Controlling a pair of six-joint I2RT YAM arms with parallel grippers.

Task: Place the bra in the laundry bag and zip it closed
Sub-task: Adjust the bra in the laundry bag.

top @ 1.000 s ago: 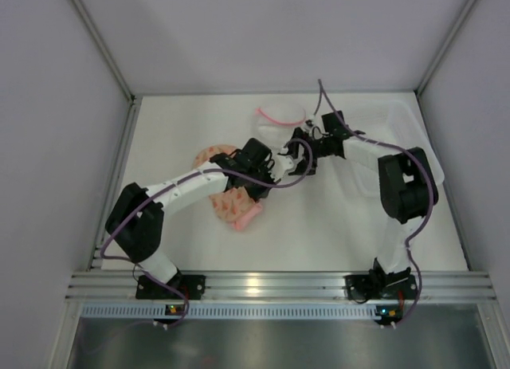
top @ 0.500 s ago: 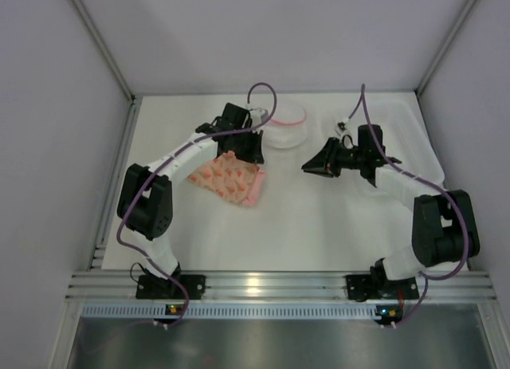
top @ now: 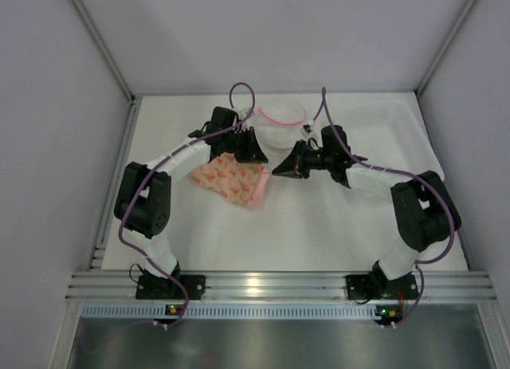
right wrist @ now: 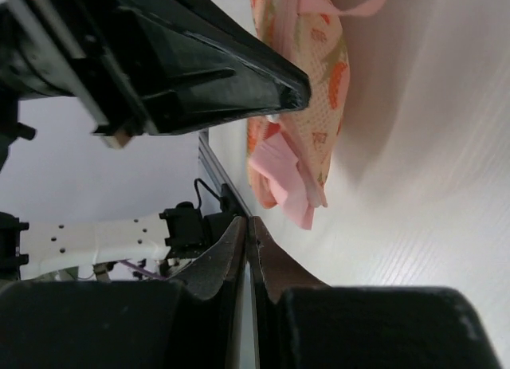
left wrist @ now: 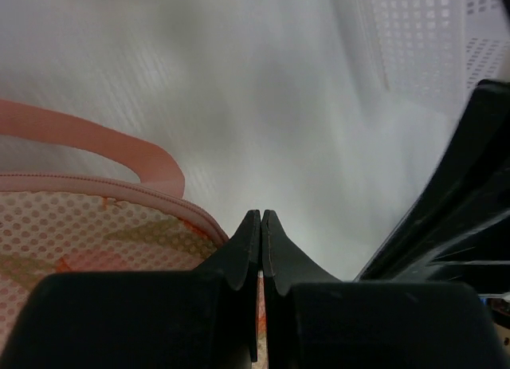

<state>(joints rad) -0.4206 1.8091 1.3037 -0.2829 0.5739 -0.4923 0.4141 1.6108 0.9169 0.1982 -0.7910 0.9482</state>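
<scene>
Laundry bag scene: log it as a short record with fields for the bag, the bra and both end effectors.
laundry bag: folded over, held up off the table by the left end effector; cannot tell whether it is zipped
bra: pink fabric poking out of the bag's edge
left end effector: shut, tips at the bag's pink edging
right end effector: shut, empty, beside the bag
</scene>
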